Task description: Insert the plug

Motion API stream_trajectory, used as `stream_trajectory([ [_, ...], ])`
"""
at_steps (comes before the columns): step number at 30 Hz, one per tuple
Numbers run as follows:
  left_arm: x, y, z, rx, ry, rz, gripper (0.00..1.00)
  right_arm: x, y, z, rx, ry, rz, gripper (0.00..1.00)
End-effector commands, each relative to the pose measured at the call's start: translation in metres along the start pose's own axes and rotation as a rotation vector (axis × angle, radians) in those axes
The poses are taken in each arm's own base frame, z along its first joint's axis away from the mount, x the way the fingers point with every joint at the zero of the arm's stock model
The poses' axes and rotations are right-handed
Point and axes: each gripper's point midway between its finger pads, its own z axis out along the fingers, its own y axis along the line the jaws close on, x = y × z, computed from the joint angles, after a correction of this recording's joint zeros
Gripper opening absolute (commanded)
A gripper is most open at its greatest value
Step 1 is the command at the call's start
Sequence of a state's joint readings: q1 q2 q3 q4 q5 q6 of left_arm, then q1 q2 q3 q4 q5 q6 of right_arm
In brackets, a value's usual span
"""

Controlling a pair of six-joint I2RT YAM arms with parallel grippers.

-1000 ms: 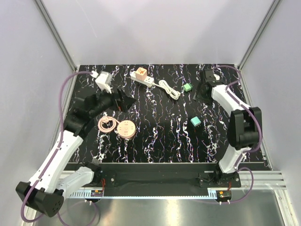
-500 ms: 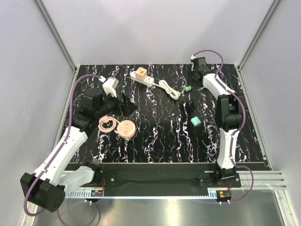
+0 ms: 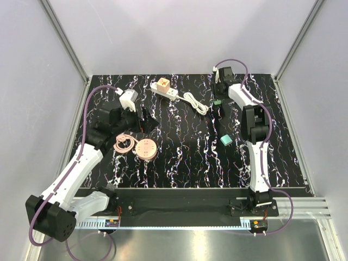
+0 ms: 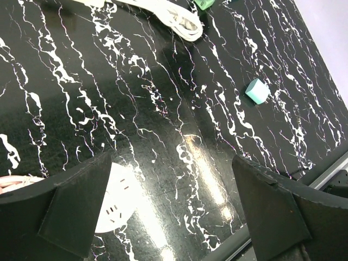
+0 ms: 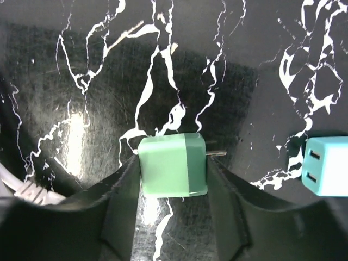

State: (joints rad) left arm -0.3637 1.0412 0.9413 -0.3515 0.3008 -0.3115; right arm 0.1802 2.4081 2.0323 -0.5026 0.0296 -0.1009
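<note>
Counter [image 3: 179, 163]: black marble.
Power strip [image 3: 165, 88]: far edge, your target.
Left jaws: wide apart, empty.
Right jaws: clamped on the plug's sides.
Plug [image 5: 173, 165]: lying far right; likely light, stiff, slick. Hold its flat sides, prongs clear.

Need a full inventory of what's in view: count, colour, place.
table: 1, black with white marbling, under everything
power strip: 1, white, far centre
orange plug: 1, orange, on the strip's left end
cord: 1, white, coiled right of the strip
green plug: 1, green, far right, on the table
teal plug: 1, teal, right of centre, near side of the green plug
round socket: 1, pink, left of centre
cable: 1, pink, coiled left of the socket
left end effector: 1, black, open, above the socket
right end effector: 1, black, fingers against both sides of the green plug
</note>
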Motion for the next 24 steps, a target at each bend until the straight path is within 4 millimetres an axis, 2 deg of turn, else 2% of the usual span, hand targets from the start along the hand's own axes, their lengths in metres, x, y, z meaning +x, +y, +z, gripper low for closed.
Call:
stream_trajectory([
  [1, -0.002, 0.004, 0.005, -0.015, -0.013, -0.001, 0.99, -0.013, 0.001, -0.008, -0.020, -0.016, -0.018, 0.49],
  [2, -0.002, 0.005, 0.005, -0.018, -0.008, -0.003, 0.99, -0.013, 0.001, -0.010, -0.023, -0.016, -0.018, 0.46],
  [3, -0.003, 0.003, 0.006, -0.009, -0.008, -0.002, 0.99, -0.009, 0.002, -0.011, -0.025, -0.007, -0.017, 0.36],
  [5, -0.003, 0.001, 0.006, 0.003, -0.004, -0.005, 0.99, -0.013, 0.002, -0.020, -0.024, -0.017, -0.009, 0.28],
  [6, -0.003, 0.000, 0.005, 0.008, -0.006, -0.006, 0.99, -0.008, 0.001, -0.023, -0.017, -0.005, -0.003, 0.20],
  [8, -0.003, 0.000, 0.005, 0.007, -0.008, -0.005, 0.99, -0.013, 0.002, -0.038, -0.016, -0.021, 0.025, 0.17],
  [9, -0.004, 0.000, 0.004, 0.008, -0.010, -0.001, 0.99, -0.005, 0.003, -0.041, -0.017, -0.003, 0.040, 0.15],
  [10, -0.003, 0.001, 0.005, 0.003, -0.009, -0.004, 0.99, -0.015, 0.005, -0.058, -0.015, -0.030, 0.071, 0.12],
  [11, -0.004, 0.000, 0.004, 0.006, -0.013, -0.003, 0.99, -0.016, 0.009, -0.067, -0.014, -0.036, 0.082, 0.10],
  [12, -0.003, 0.000, 0.004, 0.004, -0.012, -0.007, 0.99, -0.007, 0.011, -0.072, -0.004, -0.018, 0.082, 0.08],
  [13, -0.004, 0.000, 0.004, 0.005, -0.015, -0.007, 0.99, -0.018, 0.014, -0.093, -0.003, -0.052, 0.119, 0.06],
  [14, -0.004, 0.000, 0.003, 0.007, -0.016, -0.008, 0.99, -0.017, 0.020, -0.101, -0.007, -0.054, 0.155, 0.03],
  [15, -0.003, 0.000, 0.003, 0.005, -0.015, -0.012, 0.99, -0.007, 0.028, -0.106, -0.001, -0.031, 0.171, 0.02],
  [16, -0.004, 0.000, 0.003, 0.001, -0.016, -0.015, 0.98, -0.010, 0.032, -0.121, -0.006, -0.046, 0.194, 0.01],
  [17, -0.004, 0.001, 0.003, -0.005, -0.020, -0.018, 0.97, -0.006, 0.040, -0.127, -0.015, -0.033, 0.244, 0.00],
  [18, -0.004, 0.005, 0.004, -0.024, -0.020, -0.026, 0.97, 0.008, 0.054, -0.132, -0.035, 0.011, 0.251, 0.00],
  [20, 0.000, 0.007, 0.005, -0.039, -0.005, -0.048, 0.96, 0.012, 0.077, -0.151, -0.081, 0.010, 0.296, 0.00],
  [21, 0.000, 0.005, 0.005, -0.036, 0.003, -0.075, 0.96, 0.028, 0.089, -0.153, -0.096, 0.037, 0.295, 0.00],
  [22, -0.002, 0.002, 0.006, -0.026, 0.013, -0.095, 0.96, 0.026, 0.120, -0.173, -0.156, 0.006, 0.259, 0.00],
  [23, -0.001, -0.002, 0.007, -0.011, 0.025, -0.118, 0.95, 0.032, 0.137, -0.180, -0.186, -0.005, 0.229, 0.00],
  [24, 0.001, -0.011, 0.008, 0.030, 0.046, -0.172, 0.95, 0.046, 0.152, -0.179, -0.205, -0.013, 0.199, 0.00],
])
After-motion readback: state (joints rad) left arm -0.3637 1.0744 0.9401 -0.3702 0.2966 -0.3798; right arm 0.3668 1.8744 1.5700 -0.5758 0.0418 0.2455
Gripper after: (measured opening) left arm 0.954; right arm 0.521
